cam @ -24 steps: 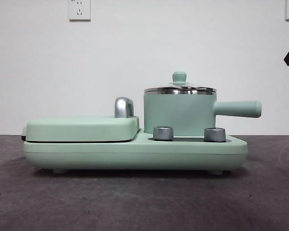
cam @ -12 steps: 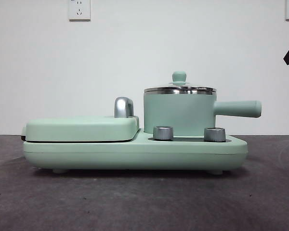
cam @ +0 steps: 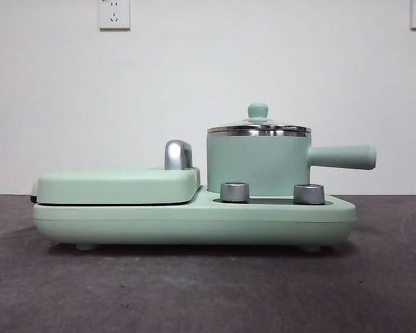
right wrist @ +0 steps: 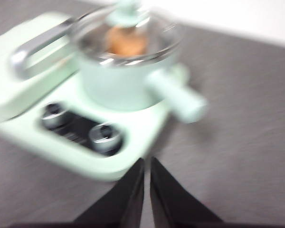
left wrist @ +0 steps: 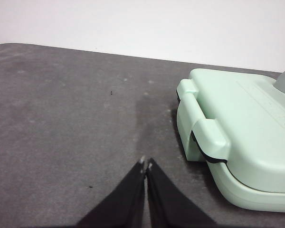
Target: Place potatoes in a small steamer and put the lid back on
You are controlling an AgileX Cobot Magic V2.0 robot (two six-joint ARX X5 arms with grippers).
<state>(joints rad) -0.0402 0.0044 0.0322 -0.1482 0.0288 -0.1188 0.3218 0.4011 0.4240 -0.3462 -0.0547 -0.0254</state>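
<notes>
The mint-green small steamer (cam: 258, 165) stands on the right half of the green appliance base, its straight side handle pointing right. Its glass lid (cam: 258, 127) with a green knob rests on the steel rim. Through the lid, the blurred right wrist view shows the orange-brown potatoes (right wrist: 127, 42) inside the small steamer (right wrist: 118, 85). My right gripper (right wrist: 147, 161) hovers shut above the table, off the appliance's corner with the knobs. My left gripper (left wrist: 146, 165) is shut and empty over bare table beside the griddle end. Neither gripper shows in the front view.
A flat griddle section (cam: 118, 186) with a chrome handle (cam: 178, 154) fills the appliance's left half; the left wrist view shows its hinged end (left wrist: 237, 133). Two silver knobs (cam: 235, 191) (cam: 309, 193) sit in front of the pot. Wall sockets hang behind.
The black arm tip at the front view's right edge has gone out of view. The steamer and lid have not moved.
</notes>
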